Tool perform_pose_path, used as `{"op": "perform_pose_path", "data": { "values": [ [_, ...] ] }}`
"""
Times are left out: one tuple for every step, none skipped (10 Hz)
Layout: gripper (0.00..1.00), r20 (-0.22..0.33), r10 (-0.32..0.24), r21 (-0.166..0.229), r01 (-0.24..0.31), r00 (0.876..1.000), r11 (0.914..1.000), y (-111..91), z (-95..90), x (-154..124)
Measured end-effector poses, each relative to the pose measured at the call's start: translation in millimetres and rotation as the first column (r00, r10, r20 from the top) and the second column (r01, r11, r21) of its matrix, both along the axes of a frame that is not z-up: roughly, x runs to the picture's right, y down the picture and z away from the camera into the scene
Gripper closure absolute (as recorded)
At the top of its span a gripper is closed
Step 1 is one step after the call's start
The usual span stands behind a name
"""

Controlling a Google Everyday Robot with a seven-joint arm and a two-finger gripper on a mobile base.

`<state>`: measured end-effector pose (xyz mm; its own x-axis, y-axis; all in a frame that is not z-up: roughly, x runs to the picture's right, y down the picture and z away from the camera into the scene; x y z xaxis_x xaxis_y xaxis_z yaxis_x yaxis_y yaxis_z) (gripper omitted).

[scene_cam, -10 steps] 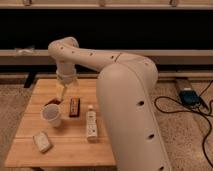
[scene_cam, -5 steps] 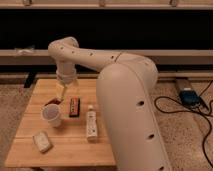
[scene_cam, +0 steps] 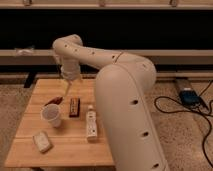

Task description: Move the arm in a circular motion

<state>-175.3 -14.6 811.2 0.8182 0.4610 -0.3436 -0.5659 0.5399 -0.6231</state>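
Observation:
The cream-white arm (scene_cam: 117,80) of thick rounded segments with small dark holes runs through the middle of the camera view. It bends over at the elbow (scene_cam: 70,47) and points down over the wooden table (scene_cam: 30,120). Its yellowish gripper (scene_cam: 67,92) hangs well above the table's back left part, over a red packet (scene_cam: 53,101) and left of a brown bar (scene_cam: 74,106).
On the table stand a white cup (scene_cam: 52,115), a white bottle lying flat (scene_cam: 91,124) and a pale sponge-like block (scene_cam: 42,141). A dark wall with rails runs behind. A blue device (scene_cam: 189,96) and black cables (scene_cam: 200,125) lie on the floor at right.
The arm's lower end has shifted slightly; the objects on the table have not moved.

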Motion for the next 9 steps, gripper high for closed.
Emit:
{"op": "perform_pose_path", "data": {
  "values": [
    [0.2,-0.007,0.0,0.007,0.0,1.0,1.0,-16,13.2,4],
    [0.2,-0.008,-0.004,0.016,0.004,1.0,0.9999,-36,27.4,7],
    [0.2,-0.005,-0.007,0.024,0.007,1.0,0.9997,-49,36.6,7],
    [0.2,0.004,-0.013,0.035,0.013,1.0,0.9993,-60,43.0,5],
    [0.2,0.015,-0.02,0.044,0.02,1.0,0.9988,-66,44.9,1],
    [0.2,0.025,-0.028,0.05,0.027,0.999,0.9984,-68,44.2,-4],
    [0.2,0.031,-0.041,0.048,0.039,0.999,0.9981,-65,41.1,-9],
    [0.2,0.047,-0.051,0.059,0.048,0.998,0.9971,-60,33.9,-20],
    [0.2,0.054,-0.059,0.068,0.055,0.997,0.9962,-56,29.1,-25]
  ]
}}
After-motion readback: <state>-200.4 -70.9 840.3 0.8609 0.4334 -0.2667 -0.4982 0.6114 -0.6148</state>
